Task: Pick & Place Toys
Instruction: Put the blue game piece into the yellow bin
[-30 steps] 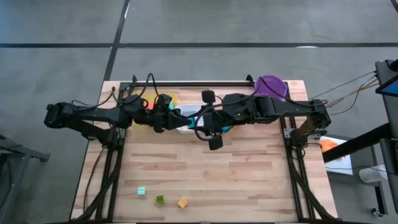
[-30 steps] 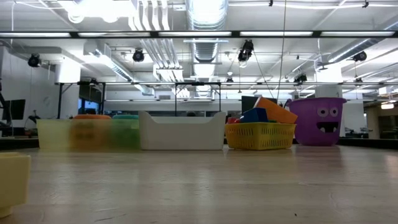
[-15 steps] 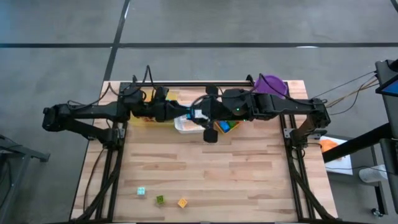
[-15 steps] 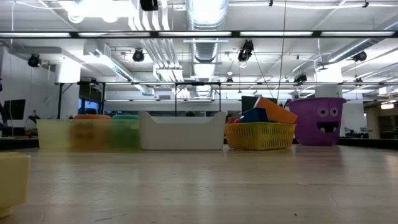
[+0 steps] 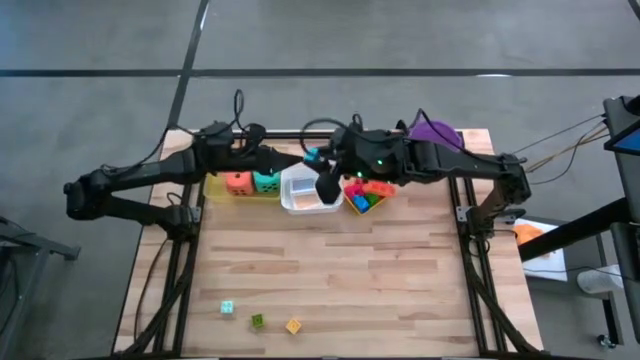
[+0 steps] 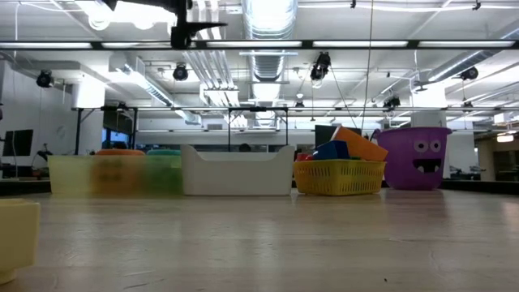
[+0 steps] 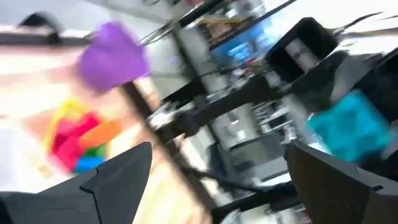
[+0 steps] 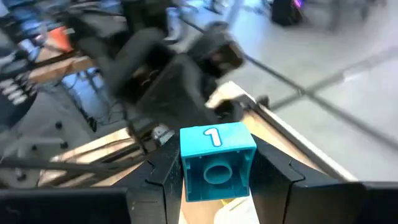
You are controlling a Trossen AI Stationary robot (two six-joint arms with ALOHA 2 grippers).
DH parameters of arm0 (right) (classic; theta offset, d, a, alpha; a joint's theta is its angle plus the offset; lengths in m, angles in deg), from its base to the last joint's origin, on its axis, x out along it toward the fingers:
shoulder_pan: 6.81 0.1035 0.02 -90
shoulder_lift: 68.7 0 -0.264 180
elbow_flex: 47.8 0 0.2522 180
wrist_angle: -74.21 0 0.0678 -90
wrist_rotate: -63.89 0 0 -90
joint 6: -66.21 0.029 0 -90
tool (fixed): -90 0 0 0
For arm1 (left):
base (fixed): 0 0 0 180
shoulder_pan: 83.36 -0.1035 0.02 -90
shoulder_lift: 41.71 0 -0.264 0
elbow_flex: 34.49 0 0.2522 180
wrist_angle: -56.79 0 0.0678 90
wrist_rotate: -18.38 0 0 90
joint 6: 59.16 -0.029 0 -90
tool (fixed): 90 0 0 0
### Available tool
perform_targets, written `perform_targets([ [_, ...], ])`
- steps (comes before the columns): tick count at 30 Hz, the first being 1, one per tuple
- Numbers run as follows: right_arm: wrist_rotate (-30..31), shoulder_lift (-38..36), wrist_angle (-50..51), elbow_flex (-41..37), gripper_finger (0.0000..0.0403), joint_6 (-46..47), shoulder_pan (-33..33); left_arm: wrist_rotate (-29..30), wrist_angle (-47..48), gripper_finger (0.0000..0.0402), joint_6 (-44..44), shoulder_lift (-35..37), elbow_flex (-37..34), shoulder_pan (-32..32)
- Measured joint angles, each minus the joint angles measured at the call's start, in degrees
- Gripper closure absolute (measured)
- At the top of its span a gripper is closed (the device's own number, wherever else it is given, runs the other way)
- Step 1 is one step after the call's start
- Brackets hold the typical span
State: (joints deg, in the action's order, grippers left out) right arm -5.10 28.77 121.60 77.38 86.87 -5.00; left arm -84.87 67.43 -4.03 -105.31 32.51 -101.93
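Observation:
My right gripper [image 5: 318, 160] is shut on a teal block [image 8: 217, 163] marked "1", high above the far rim of the white tray [image 5: 296, 203]. My left gripper [image 7: 219, 149] stands open just to the left of it [image 5: 296, 160], fingers toward the block [image 7: 349, 124] and nothing between them. An orange die [image 5: 238, 182] and a teal die [image 5: 265, 181] lie in the yellow tray. The yellow basket [image 5: 352, 207] holds bright blocks. Three small blocks [image 5: 257, 320] lie by the near edge. My right gripper pinches the teal block by two opposite sides [image 8: 186, 171] between its two fingers [image 8: 163, 177]. The fingers come nearly level from the table's right. The block is lifted clear of the trays, its face with the "1" and a round hollow turned back toward the wrist.
The purple bucket [image 5: 436, 136] stands at the far right, next to the basket. In the low view the yellow tray [image 6: 113, 174], white tray [image 6: 238, 170], basket [image 6: 339, 177] and bucket [image 6: 413, 158] line the far edge; a yellow block [image 6: 16, 235] sits close by at the left.
Both grippers have gone from over the white tray toward the table's far edge. The right one has rolled about its own axis while carrying the teal block along, clear of the trays. The left arm has swung toward the far edge, uncovering the two dice.

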Motion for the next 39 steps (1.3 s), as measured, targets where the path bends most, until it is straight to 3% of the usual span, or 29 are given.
perform_targets([
  [4, 0.0, 0.0, 4.0, 0.0, 0.0273, 8.2, -2.0, -1.6, 4.6, 0.0038, -1.7, -0.2, -0.1, -1.4],
  [12, -0.5, -0.3, 6.2, 0.0, 0.0273, 11.4, -4.4, -5.3, 4.1, 0.0038, -3.1, 0.1, 0.0, -4.1],
  [16, -0.3, -1.4, 14.6, 0.0, 0.0273, 19.6, -7.3, -8.0, 6.6, 0.0038, -3.1, 0.1, 0.0, -4.4],
  [24, -12.1, -0.8, 32.3, -0.1, 0.0273, 33.3, -17.3, -8.9, 8.2, 0.0038, -4.4, 0.1, -0.1, -4.4],
  [30, -15.5, 2.7, 39.8, -0.7, 0.0273, 31.6, -23.0, -8.9, 8.5, 0.0038, -5.7, 0.1, -0.1, -4.4],
  [39, -17.6, 9.3, 39.5, -5.6, 0.0273, 24.6, -25.8, -8.9, 9.6, 0.0038, -6.8, 0.1, -0.1, -4.4],
])
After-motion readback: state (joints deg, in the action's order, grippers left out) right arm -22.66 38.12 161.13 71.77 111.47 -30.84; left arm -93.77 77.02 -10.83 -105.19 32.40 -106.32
